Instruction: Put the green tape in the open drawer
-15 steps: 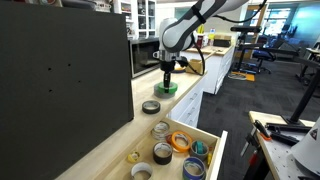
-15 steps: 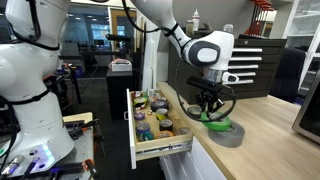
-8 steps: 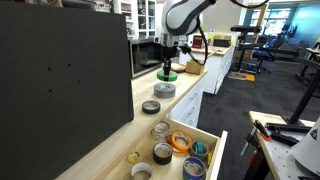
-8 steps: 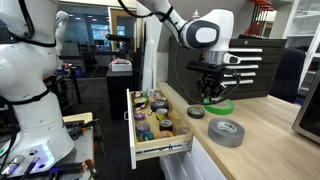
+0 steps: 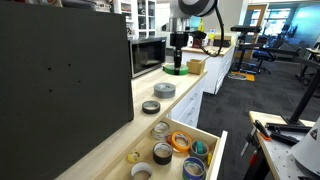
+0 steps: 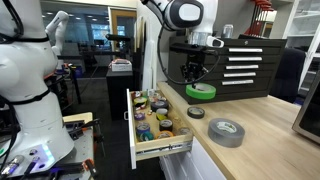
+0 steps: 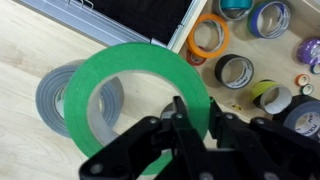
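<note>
My gripper point(image 7: 193, 112) is shut on the rim of the green tape point(image 7: 110, 70), a wide green ring. I hold it in the air above the wooden counter; it shows in both exterior views point(image 5: 176, 70) point(image 6: 200, 91). The open drawer point(image 6: 160, 148) sticks out of the counter front and holds several tape rolls; it also shows in an exterior view point(image 5: 212, 148). In the wrist view the drawer's contents point(image 7: 235, 70) lie to the upper right of the green tape.
A grey tape roll point(image 6: 226, 131) point(image 7: 72, 85) and a small black roll point(image 6: 196, 112) point(image 5: 150, 107) lie on the counter. A microwave point(image 5: 146, 55) stands at the back. A black tool chest point(image 6: 240, 68) is behind the counter.
My gripper has lifted the green tape off the grey roll and carried it upward, away from the counter surface. The grey roll stays on the counter.
</note>
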Controlling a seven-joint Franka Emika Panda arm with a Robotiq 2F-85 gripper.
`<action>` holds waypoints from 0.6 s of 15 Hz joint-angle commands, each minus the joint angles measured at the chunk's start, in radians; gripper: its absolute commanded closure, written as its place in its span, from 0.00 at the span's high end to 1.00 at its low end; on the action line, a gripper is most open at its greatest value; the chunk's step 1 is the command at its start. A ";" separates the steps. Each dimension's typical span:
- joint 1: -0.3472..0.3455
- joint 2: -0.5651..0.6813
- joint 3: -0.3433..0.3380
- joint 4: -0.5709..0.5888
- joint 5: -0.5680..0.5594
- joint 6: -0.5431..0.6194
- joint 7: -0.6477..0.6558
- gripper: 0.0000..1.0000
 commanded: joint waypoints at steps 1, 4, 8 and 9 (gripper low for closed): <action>0.059 -0.143 -0.003 -0.132 -0.018 -0.019 0.028 0.07; 0.109 -0.197 0.006 -0.203 -0.031 -0.001 0.028 0.07; 0.161 -0.206 0.020 -0.264 -0.039 0.024 0.036 0.07; 0.172 -0.204 0.024 -0.280 -0.030 0.036 0.033 0.07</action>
